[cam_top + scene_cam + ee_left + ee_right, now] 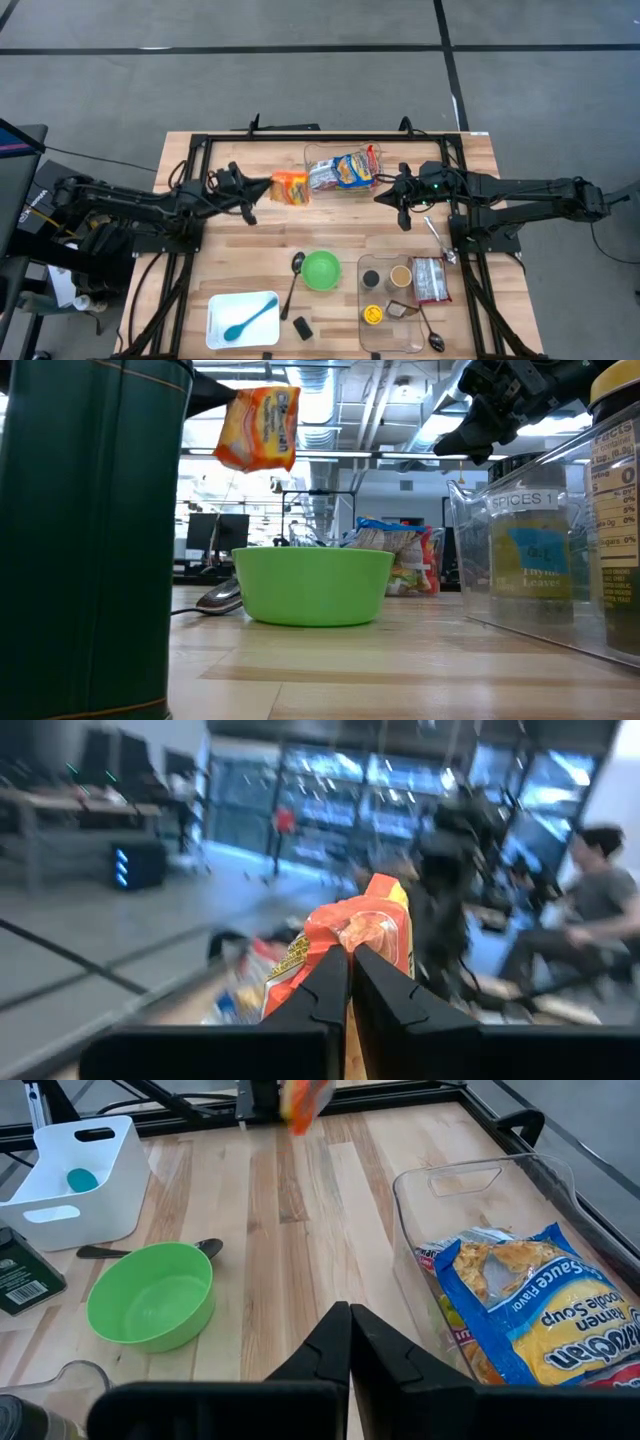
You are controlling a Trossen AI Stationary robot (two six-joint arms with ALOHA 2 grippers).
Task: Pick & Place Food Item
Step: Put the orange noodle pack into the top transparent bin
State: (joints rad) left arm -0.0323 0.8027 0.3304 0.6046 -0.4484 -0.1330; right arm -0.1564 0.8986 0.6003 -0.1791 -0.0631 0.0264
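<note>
The left gripper (262,189) has its jaws clamped on an orange noodle packet (290,187), holding it in the air above the worktop (330,235) near the far edge, just beside the clear bin (318,155) of other packets. The right gripper (384,195) hangs beside that bin's other end, jaws together, holding nothing. The green bowl (321,270) sits toward the near edge.
</note>
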